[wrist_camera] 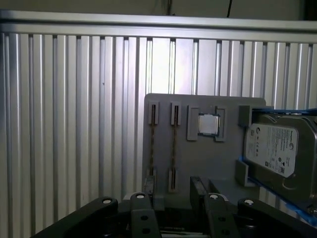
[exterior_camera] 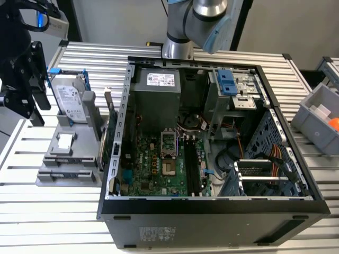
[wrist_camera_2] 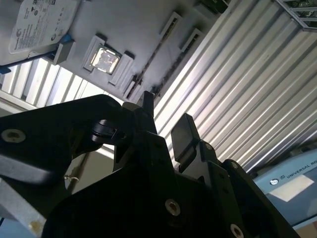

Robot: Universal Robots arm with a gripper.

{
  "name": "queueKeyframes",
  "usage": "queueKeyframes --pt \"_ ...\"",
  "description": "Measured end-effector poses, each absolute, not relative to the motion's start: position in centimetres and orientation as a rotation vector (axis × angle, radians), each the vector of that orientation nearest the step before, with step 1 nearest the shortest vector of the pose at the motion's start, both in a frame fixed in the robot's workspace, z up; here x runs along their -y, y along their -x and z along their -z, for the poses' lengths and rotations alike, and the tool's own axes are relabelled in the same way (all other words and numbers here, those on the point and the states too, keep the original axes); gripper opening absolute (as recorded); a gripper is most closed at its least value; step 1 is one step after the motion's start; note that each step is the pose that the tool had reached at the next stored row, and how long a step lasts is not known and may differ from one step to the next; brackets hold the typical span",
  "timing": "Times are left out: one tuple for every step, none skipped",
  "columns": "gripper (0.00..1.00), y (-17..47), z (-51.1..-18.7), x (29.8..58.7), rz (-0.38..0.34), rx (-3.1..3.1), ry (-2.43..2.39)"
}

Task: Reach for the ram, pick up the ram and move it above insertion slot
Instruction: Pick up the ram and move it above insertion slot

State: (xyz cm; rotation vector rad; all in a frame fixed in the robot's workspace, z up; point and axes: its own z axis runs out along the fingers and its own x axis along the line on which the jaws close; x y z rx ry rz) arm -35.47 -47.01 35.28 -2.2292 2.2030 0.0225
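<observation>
Two ram sticks (wrist_camera: 174, 148) stand on edge in the slots of a grey holder plate (wrist_camera: 198, 163); in the second wrist view a stick (wrist_camera_2: 148, 67) runs as a thin line across the plate. In the exterior view the ram (exterior_camera: 111, 127) stands at the plate's end nearest the camera. My black gripper (wrist_camera: 171, 201) hangs open just short of the plate's near edge, with nothing between its fingers (wrist_camera_2: 184, 133). In the exterior view the gripper (exterior_camera: 37, 103) is at the far left, apart from the sticks. The insertion slots (exterior_camera: 192, 166) lie on the motherboard inside the open case.
On the holder plate also sit a hard drive (exterior_camera: 69, 98) in blue rails and a processor chip (wrist_camera: 208, 124). The open computer case (exterior_camera: 122, 159) stands on the ribbed metal table (exterior_camera: 53, 211). A grey bin (exterior_camera: 318, 119) is at the exterior view's right.
</observation>
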Motion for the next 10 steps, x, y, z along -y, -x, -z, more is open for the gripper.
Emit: queueKeyframes --pt "1.00 35.47 -35.24 47.01 -0.023 -2.203 2.229" --pt "1.00 35.48 -35.21 47.01 -0.024 -2.204 2.230" --pt "1.00 35.47 -35.17 47.01 -0.025 -2.204 2.230" --pt "1.00 35.48 -35.14 47.01 -0.025 -2.204 2.230" --pt "1.00 35.47 -35.10 47.01 -0.026 -2.204 2.231" --pt "1.00 35.47 -35.06 47.01 -0.026 -2.205 2.231" --pt "1.00 35.47 -35.03 47.01 -0.027 -2.205 2.231" --pt "1.00 35.47 -34.99 47.01 -0.027 -2.205 2.231" --pt "1.00 35.48 -34.95 47.01 -0.028 -2.205 2.231" --pt "1.00 35.48 -34.90 47.00 -0.028 -2.206 2.232"
